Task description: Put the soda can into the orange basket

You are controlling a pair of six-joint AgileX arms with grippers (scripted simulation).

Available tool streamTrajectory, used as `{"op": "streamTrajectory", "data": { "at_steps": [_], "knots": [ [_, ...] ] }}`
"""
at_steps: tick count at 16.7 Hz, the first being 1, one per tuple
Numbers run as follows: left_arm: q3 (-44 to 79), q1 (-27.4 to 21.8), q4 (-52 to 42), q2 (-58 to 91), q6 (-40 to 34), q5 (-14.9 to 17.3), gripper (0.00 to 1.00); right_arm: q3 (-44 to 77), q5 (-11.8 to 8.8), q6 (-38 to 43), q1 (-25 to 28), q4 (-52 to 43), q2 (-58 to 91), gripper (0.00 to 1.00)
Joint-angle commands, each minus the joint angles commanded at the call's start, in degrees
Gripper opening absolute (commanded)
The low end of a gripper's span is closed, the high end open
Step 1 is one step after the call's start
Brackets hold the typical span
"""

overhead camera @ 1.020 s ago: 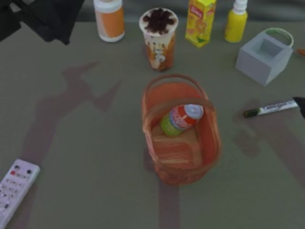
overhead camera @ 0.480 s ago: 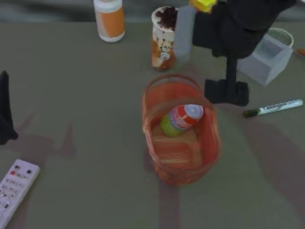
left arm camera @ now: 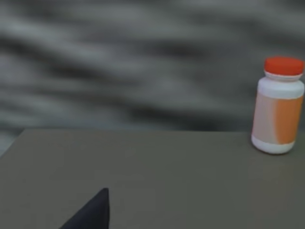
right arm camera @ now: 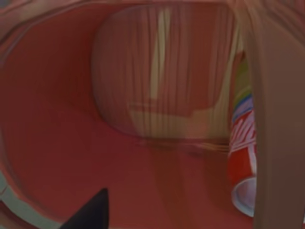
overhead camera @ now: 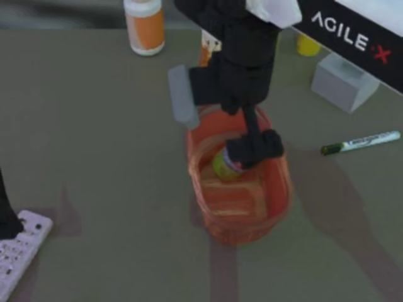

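right now my right gripper (overhead camera: 253, 150) hangs inside the orange basket (overhead camera: 277, 195), directly over the soda can (overhead camera: 221, 165), which lies tilted against the basket's far wall. whether that claw is wide, narrow or holding the can, i cannot tell. my left gripper (overhead camera: 6, 217) sits at the table's left edge by the remote (overhead camera: 19, 255), its claw hidden too.

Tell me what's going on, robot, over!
Right hand down inside the orange basket, over the soda can. Can lies tilted in the basket. Left hand parked at the table's left edge by the remote. Nothing in the way.
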Motion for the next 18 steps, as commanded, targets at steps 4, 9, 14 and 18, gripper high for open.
{"op": "streamTrajectory", "data": {
  "at_steps": [4, 9, 14, 18],
  "knots": [
    [0.0, 0.0, 0.0, 0.0, 0.0, 0.0, 1.00, 0.0, 0.0, 0.0, 0.0, 0.0, 0.0, 1.00],
    [0.0, 0.0, 0.0, 0.0, 0.0, 0.0, 1.00, -3.4, 0.0, 0.0, 0.0, 2.8, -0.6, 1.00],
    [0.0, 0.0, 0.0, 0.0, 0.0, 0.0, 1.00, -6.4, 0.0, 0.0, 0.0, 5.3, -1.1, 1.00],
    [0.0, 0.0, 0.0, 0.0, 0.0, 0.0, 1.00, -6.4, 0.0, 0.0, 0.0, 5.3, -1.1, 0.77]
  ]
}}
